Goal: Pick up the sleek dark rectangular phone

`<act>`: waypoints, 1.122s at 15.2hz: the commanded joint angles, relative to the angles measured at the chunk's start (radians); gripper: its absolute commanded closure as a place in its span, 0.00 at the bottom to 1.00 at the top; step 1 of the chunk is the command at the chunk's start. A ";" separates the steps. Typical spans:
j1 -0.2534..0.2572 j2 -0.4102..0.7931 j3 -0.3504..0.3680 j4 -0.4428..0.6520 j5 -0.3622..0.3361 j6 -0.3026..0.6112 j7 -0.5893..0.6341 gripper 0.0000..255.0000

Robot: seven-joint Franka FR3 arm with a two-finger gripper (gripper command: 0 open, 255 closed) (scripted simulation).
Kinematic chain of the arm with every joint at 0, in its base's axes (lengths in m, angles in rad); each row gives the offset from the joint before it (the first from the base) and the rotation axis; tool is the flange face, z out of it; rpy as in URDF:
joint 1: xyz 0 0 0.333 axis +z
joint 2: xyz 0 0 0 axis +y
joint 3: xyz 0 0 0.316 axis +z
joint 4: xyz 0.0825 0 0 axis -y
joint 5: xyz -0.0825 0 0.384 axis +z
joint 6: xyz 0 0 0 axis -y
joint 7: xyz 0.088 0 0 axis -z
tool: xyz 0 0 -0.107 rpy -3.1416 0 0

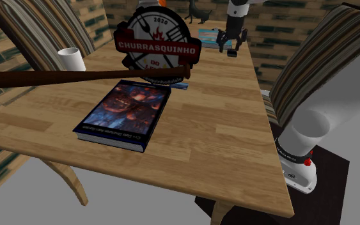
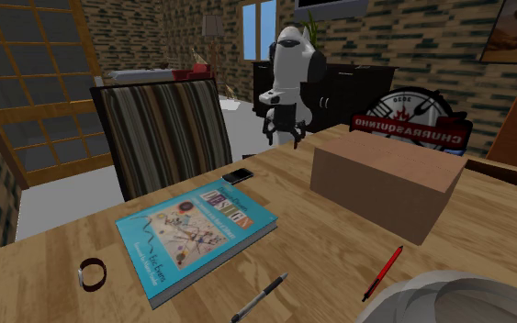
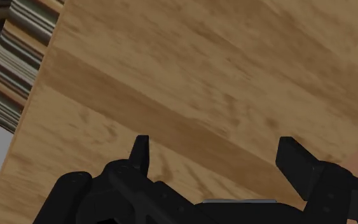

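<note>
Locating the phone: the phone [image 2: 238,174], small, dark and flat, lies on the wooden table [image 2: 284,193], close to the edge beside the striped chair [image 2: 164,128].
Step in hand: the approach, by my reading. Nothing is grasped yet.
Doing it well: centre the hand over the phone's middle, then turn the wrist so the fingers close across its narrow width, not its length. Go low enough that the tips nearly brush the wood, since so thin a slab offers little side to grip and a shallow pinch would likely slip. Descend straight, so that no finger nudges it toward the nearby table edge.
Gripper: the gripper [image 2: 282,138] has its black fingers spread wide. It holds nothing and touches nothing, hanging above the table.
Between the fingers: the wrist view has bare wood grain there, with the chair's stripes off to one side.
Gripper to phone: near, but I cannot tell whether it is squarely overhead. In the second exterior view it appears a little beyond the phone, toward the arm.
Nearest neighbour: a teal book [image 2: 196,234], just beside the phone on the side away from the arm.
Farther off: a brown box [image 2: 385,179], well apart, with a round red-banded sign [image 2: 412,124] behind it.
</note>
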 commanded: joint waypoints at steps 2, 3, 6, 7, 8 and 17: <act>-0.026 0.088 -0.027 0.069 -0.002 0.023 0.025 0.00; -0.034 0.117 -0.036 0.094 -0.001 0.029 0.032 0.00; -0.059 0.205 -0.063 0.172 0.005 0.042 0.054 0.00; -0.068 0.234 -0.073 0.199 0.008 0.045 0.061 0.00; -0.077 0.263 -0.082 0.227 0.012 0.047 0.068 0.00; -0.125 0.411 -0.123 0.325 0.040 0.099 0.098 0.00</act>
